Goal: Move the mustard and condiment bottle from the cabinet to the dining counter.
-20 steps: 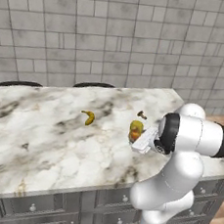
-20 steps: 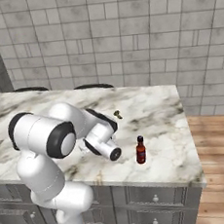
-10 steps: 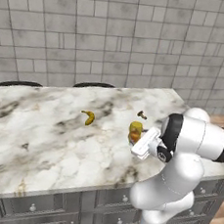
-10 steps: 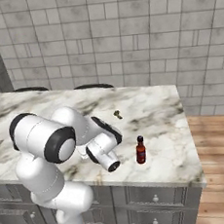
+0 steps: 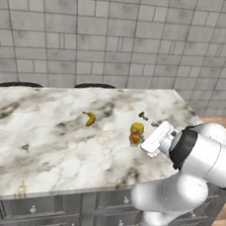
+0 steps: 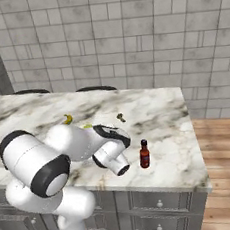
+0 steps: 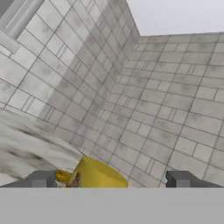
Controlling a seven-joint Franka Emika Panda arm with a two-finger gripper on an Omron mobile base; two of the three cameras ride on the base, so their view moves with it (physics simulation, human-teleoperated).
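Left base view: the mustard [image 5: 136, 134] stands on the marble surface [image 5: 42, 137], just beside the wrist. Right base view: the sauce bottle [image 6: 144, 154] stands apart, probably glass; grip its body. Hand view: the end effector [image 7: 111, 180] gapes open around the mustard's body.
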